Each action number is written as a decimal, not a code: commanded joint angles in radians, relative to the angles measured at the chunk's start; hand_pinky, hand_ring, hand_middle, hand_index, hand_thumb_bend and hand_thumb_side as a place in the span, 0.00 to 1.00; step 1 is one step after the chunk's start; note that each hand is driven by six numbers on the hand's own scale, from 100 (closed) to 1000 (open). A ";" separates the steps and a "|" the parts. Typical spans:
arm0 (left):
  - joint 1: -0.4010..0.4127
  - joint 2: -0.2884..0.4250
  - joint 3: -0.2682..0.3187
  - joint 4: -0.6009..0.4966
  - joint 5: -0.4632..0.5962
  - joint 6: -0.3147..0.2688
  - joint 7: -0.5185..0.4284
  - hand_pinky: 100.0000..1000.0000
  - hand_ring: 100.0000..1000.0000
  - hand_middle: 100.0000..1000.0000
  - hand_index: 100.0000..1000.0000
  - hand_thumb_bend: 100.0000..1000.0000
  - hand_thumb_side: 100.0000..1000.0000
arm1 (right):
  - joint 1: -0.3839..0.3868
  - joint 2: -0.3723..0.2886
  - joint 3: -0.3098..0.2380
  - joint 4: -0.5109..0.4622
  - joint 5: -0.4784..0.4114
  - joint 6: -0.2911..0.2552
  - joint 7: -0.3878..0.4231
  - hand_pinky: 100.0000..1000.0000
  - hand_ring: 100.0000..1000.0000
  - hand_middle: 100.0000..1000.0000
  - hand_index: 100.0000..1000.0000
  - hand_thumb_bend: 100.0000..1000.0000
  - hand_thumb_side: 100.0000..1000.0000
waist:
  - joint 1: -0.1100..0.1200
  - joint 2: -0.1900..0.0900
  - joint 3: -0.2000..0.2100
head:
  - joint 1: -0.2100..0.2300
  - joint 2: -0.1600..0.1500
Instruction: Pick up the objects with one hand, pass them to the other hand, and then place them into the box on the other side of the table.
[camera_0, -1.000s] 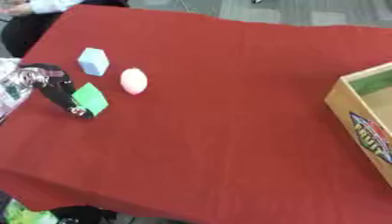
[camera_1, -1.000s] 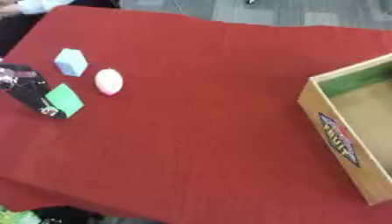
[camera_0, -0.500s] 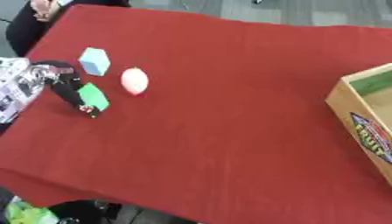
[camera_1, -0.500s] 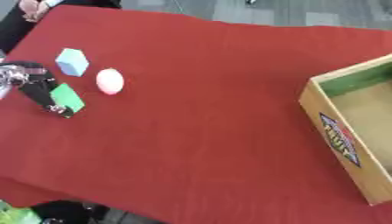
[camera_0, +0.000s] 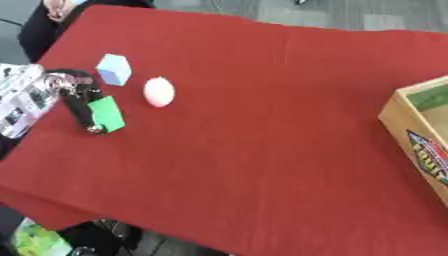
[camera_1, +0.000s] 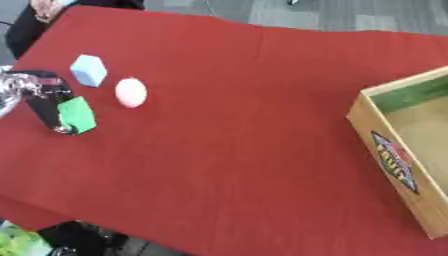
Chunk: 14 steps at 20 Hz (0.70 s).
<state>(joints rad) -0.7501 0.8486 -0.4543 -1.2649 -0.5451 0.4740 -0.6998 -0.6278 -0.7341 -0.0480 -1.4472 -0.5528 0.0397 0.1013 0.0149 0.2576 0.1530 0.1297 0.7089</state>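
On the red table (camera_0: 262, 125), a green block (camera_0: 107, 114) lies near the left edge. My left hand (camera_0: 80, 102) comes in from the left, its black fingers (camera_1: 45, 111) stretched along the block's left side and touching it; the hand is open. A light blue block (camera_0: 114, 69) sits just beyond, and a pale pink egg-shaped object (camera_0: 158, 92) lies to its right. The wooden box (camera_1: 411, 150) stands at the table's right edge, far from the hand. My right hand shows in no view.
A person's dark sleeve (camera_0: 44, 25) shows past the table's far left corner. The table's front edge (camera_0: 131, 220) drops to the floor at the lower left. Bare red cloth stretches between the objects and the box.
The camera has shifted slightly. My left hand's fingers have edged a little along the green block's side; the green block has turned a little, and the blue block, the egg shape and the box have not moved.
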 joint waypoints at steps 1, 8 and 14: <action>0.009 0.088 0.066 -0.131 0.023 0.014 0.028 0.74 0.63 0.50 0.45 0.29 0.00 | -0.016 -0.034 -0.010 -0.025 -0.010 -0.007 0.000 0.80 0.80 0.74 0.87 0.33 0.18 | 0.005 -0.022 0.002 | -0.007 -0.002; 0.061 0.124 0.180 -0.510 0.089 0.079 0.233 0.73 0.59 0.48 0.44 0.41 0.00 | -0.078 -0.037 0.041 -0.188 0.032 0.011 0.044 0.81 0.81 0.75 0.88 0.43 0.08 | -0.012 -0.033 -0.004 | -0.046 -0.005; 0.066 0.070 0.165 -0.619 0.041 0.034 0.333 0.71 0.56 0.46 0.43 0.44 0.00 | -0.198 0.027 0.144 -0.362 0.134 0.082 0.167 0.81 0.81 0.75 0.87 0.54 0.06 | -0.025 -0.049 -0.018 | -0.098 -0.010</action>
<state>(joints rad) -0.6766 0.9079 -0.2998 -1.8568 -0.4911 0.5173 -0.3889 -0.8065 -0.7068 0.0840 -1.7633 -0.4397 0.1106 0.2445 -0.0015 0.2477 0.1339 0.0432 0.7086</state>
